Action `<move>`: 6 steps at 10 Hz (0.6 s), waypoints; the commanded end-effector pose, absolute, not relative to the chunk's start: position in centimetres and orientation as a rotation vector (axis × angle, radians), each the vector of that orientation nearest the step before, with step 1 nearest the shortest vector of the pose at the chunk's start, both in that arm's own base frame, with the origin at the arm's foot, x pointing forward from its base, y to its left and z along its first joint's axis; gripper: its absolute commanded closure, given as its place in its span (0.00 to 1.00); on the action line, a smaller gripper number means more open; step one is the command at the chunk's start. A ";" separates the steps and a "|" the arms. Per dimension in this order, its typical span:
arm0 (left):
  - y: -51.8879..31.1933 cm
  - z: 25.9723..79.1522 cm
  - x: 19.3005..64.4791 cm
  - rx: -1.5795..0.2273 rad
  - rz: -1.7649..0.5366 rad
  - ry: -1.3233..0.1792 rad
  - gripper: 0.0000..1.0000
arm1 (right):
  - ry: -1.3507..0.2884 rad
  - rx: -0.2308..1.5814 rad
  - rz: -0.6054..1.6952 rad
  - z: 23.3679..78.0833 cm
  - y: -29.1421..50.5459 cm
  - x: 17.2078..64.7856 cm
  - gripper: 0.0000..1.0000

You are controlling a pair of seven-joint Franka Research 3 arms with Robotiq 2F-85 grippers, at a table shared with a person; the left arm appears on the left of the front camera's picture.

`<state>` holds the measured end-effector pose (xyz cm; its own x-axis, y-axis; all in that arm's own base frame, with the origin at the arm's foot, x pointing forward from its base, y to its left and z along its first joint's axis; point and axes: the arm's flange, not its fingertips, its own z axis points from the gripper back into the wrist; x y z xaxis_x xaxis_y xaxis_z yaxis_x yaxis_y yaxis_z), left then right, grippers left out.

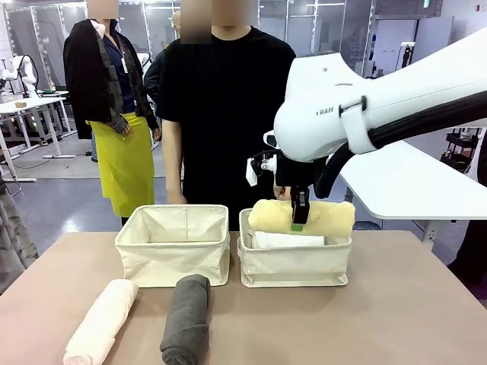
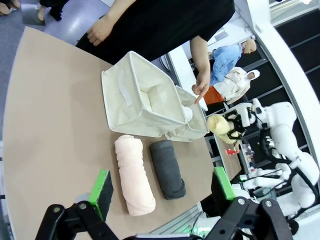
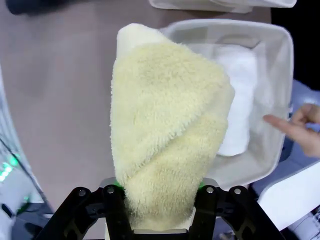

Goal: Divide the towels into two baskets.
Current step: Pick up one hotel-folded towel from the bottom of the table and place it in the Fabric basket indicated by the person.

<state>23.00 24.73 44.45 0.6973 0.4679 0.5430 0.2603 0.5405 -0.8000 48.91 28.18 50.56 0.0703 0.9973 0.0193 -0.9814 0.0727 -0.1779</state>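
Pink towel (image 1: 100, 322) and grey towel (image 1: 186, 319) lie on the worktop's (image 1: 396, 319) near edge. Behind them, left basket (image 1: 173, 258) stands beside right basket (image 1: 295, 266), where the right gripper's (image 1: 298, 220) jaws pinch the yellow towel (image 1: 327, 217) over the white towel (image 1: 288, 240), half hidden by the basket wall. Left gripper (image 2: 162, 185) jaws are spread wide.

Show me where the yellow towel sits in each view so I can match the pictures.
Front view: yellow towel right of centre, over the right basket.
Left wrist view: yellow towel small, at middle right, just beyond that basket.
Right wrist view: yellow towel large, in the centre, basket behind it.
Shared landmark: the white towel lying in that basket.
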 end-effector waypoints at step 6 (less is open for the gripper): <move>24.9 44.6 22.9 -1.037 0.136 -0.841 0.00 | -0.205 -0.031 1.686 45.4 27.2 57.2 0.53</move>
